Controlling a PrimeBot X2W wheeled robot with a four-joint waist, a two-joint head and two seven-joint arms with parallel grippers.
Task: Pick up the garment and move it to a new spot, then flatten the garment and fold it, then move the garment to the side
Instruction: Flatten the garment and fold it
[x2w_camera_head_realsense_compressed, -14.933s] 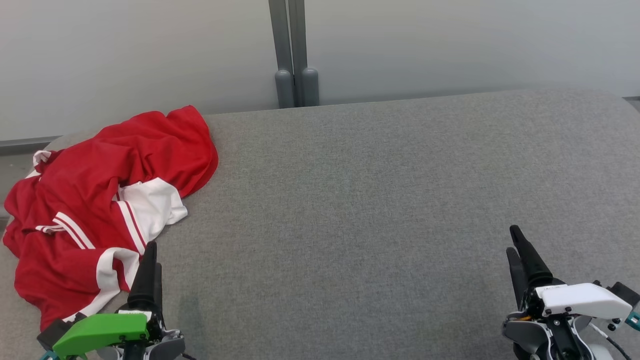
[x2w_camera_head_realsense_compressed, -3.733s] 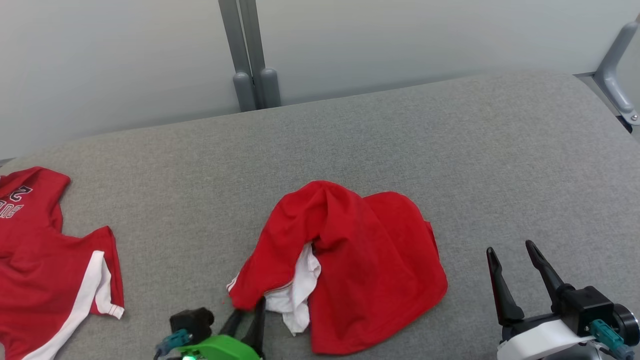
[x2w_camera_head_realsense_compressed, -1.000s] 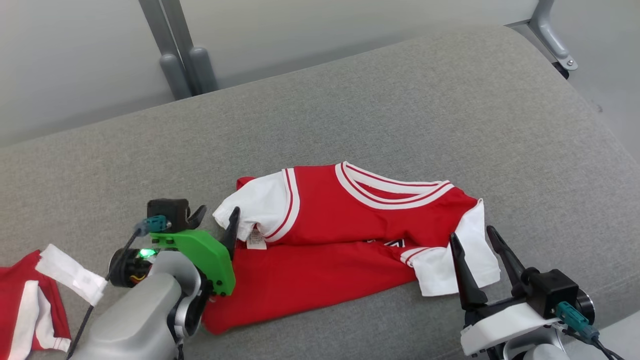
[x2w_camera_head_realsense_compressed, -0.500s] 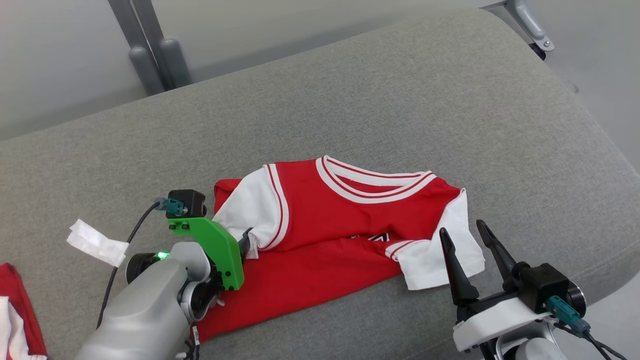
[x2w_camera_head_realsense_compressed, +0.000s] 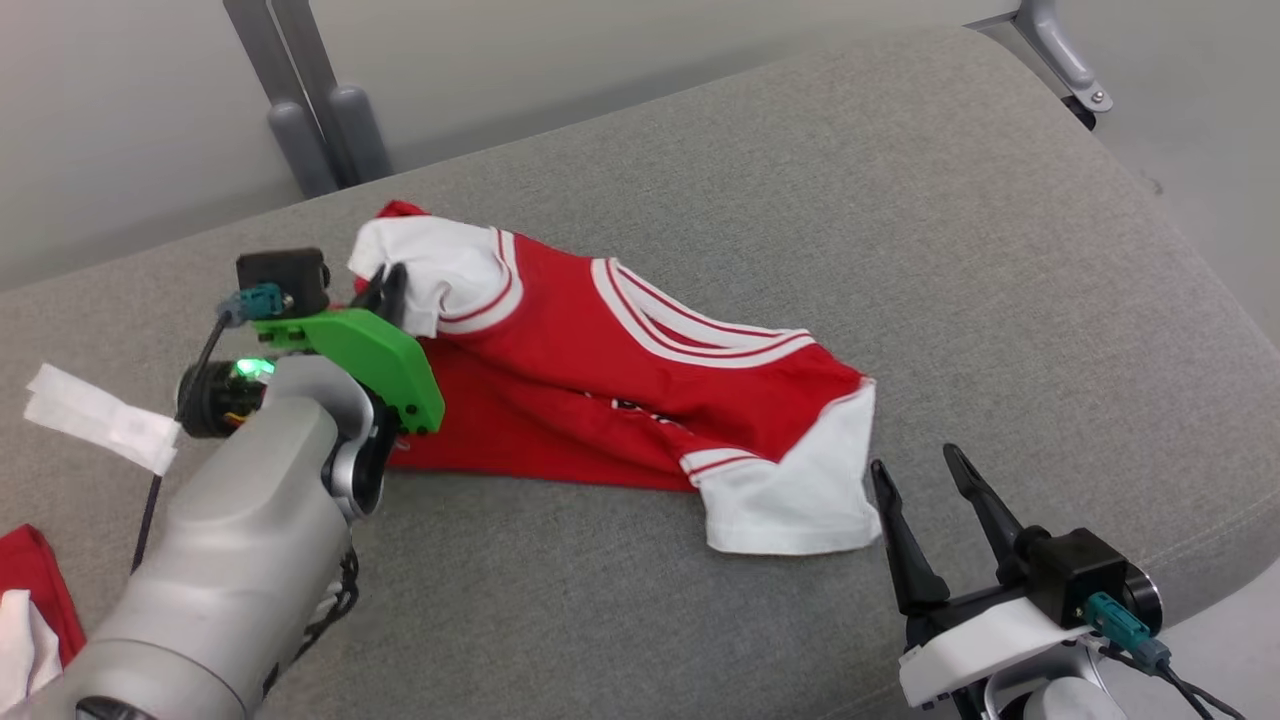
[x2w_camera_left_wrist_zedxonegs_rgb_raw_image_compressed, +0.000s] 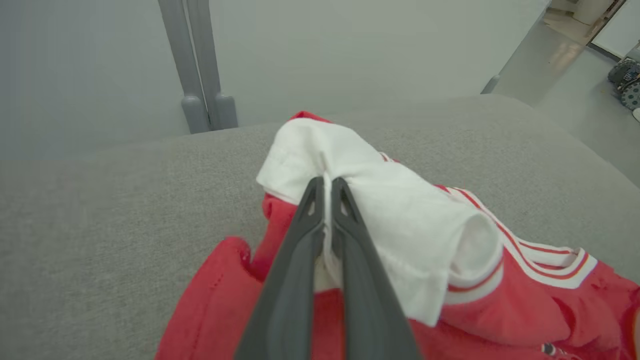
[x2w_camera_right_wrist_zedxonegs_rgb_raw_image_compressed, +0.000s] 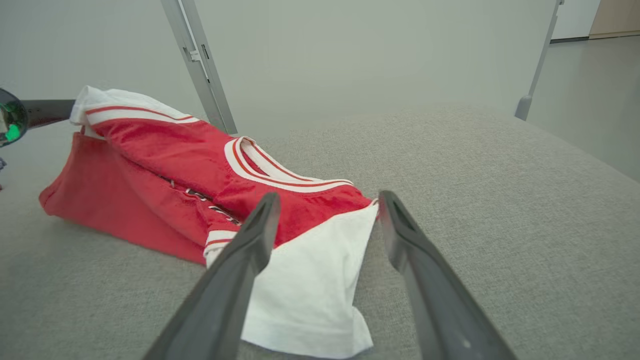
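Observation:
The garment (x2w_camera_head_realsense_compressed: 620, 370) is a red jersey with white sleeves and a striped collar, lying on the grey table (x2w_camera_head_realsense_compressed: 900, 200). My left gripper (x2w_camera_head_realsense_compressed: 388, 285) is shut on its white left sleeve (x2w_camera_left_wrist_zedxonegs_rgb_raw_image_compressed: 380, 210) and holds that end lifted off the cloth surface. In the left wrist view the two dark fingers (x2w_camera_left_wrist_zedxonegs_rgb_raw_image_compressed: 300, 250) pinch the white fabric between them. My right gripper (x2w_camera_head_realsense_compressed: 915, 478) stands open near the front edge, just right of the other white sleeve (x2w_camera_head_realsense_compressed: 790, 505). In the right wrist view that sleeve (x2w_camera_right_wrist_zedxonegs_rgb_raw_image_compressed: 310, 285) lies between and behind the spread fingers (x2w_camera_right_wrist_zedxonegs_rgb_raw_image_compressed: 250, 250), untouched.
A second red and white garment (x2w_camera_head_realsense_compressed: 30, 600) pokes in at the lower left. A white paper tag (x2w_camera_head_realsense_compressed: 95, 420) hangs off my left arm's cable. Grey posts (x2w_camera_head_realsense_compressed: 310, 110) stand behind the table, and a metal bracket (x2w_camera_head_realsense_compressed: 1065, 55) at the far right corner.
My left gripper has shut on the white sleeve and drawn it away from me. The jersey's left side has stretched out after it. The right gripper stays open.

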